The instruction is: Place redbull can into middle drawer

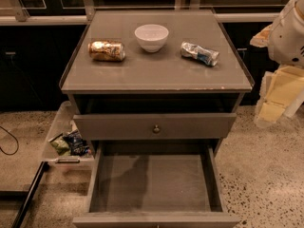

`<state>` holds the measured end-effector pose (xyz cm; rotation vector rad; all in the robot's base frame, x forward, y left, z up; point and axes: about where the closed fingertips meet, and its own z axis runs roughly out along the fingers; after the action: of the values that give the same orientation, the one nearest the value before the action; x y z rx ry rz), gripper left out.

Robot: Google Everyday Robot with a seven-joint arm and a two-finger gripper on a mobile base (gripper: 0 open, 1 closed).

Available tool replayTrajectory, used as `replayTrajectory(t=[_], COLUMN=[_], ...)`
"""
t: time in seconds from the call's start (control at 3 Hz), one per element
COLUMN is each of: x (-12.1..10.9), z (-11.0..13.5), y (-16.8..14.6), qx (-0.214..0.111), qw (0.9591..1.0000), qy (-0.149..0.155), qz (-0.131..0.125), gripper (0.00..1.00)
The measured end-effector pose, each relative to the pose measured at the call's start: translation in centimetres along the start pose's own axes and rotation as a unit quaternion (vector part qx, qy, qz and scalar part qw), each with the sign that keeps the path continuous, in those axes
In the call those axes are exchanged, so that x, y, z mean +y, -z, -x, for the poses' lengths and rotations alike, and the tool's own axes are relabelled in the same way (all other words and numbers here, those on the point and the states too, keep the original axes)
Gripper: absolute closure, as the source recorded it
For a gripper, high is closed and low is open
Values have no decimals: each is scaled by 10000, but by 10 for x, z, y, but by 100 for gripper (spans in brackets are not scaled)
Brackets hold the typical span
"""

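The redbull can [200, 53], a small crushed silver can with blue patches, lies on its side on the right part of the cabinet top [156, 72]. The middle drawer [156, 184] is pulled open below, and its flat floor is bare. My gripper [276, 96] hangs off the cabinet's right side, to the right of and higher than the can, apart from it. The white arm [289, 30] shows above it at the right edge of the view.
A white bowl [151, 37] stands at the back middle of the top. A fatter gold can [106, 51] lies on its side at the left. The shut drawer front with a round knob [156, 128] is above the open drawer. A clear bin with snack bags [66, 144] sits on the floor at the left.
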<state>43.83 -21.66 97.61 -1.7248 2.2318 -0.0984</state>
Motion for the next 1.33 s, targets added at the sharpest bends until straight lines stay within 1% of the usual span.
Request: replayTrajectory(t=[0.33, 0.67, 1.0, 1.33], x=[-5, -24, -55, -89], z=[4, 15, 25, 33], y=[-5, -30, -56, -80], qx=[-29, -292, -682, -1084], qw=[10000, 9992, 9965, 9921], qy=[38, 232, 455, 615], qz=[-87, -150, -184, -130], gripper=[0, 0, 0, 0])
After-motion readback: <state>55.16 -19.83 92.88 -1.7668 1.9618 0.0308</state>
